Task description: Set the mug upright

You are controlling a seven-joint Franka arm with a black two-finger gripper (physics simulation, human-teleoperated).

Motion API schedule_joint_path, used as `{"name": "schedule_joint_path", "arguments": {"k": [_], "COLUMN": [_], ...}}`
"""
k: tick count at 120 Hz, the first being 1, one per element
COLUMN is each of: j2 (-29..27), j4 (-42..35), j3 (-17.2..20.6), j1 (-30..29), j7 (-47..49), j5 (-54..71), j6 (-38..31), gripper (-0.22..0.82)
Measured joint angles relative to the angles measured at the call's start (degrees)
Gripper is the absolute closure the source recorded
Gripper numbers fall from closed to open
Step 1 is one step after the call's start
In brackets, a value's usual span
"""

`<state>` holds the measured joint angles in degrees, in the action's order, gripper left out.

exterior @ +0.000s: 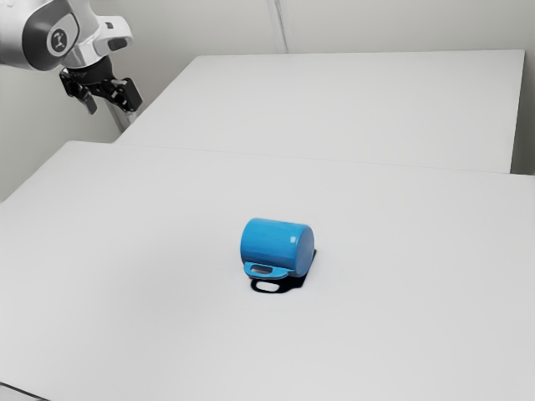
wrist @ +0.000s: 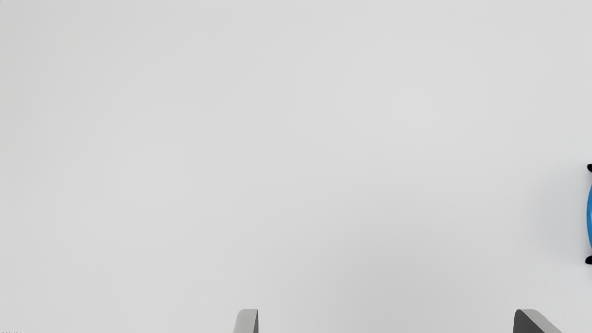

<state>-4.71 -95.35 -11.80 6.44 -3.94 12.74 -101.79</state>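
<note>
Black and two-fingered, the gripper [exterior: 111, 109] hangs in the air at the exterior view's upper left, its fingers spread wide with nothing between them. Well apart from it, out toward the exterior view's right and lower down, the glossy blue cylindrical mug [exterior: 276, 245] lies on its side on the smooth white table [exterior: 150, 326]. Its long axis runs roughly along the exterior view's left-right line, and its looped blue handle [exterior: 278, 273] sits low on the side facing that camera. Seen from the wrist, a sliver of blue stands off to one side, outside the span of the fingers rather than between them. I judge that the coming move needs travel outward and down, then a grip across that axis, clear of the handle, which could foul a finger or hinder the turn upright.
</note>
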Motion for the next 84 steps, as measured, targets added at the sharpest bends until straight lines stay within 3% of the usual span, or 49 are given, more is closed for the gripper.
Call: {"name": "schedule_joint_path", "arguments": {"k": [43, 84], "j2": [0.2, 3.8], "j4": [-3.0, -13.7], "j3": [0.4, 0.0], "j1": [-0.4, -8.6], "j7": [-0.1, 0.4], "j5": [-3.0, -33.9], "j6": [-0.7, -1.0], "gripper": [0.00, 0.00]}}
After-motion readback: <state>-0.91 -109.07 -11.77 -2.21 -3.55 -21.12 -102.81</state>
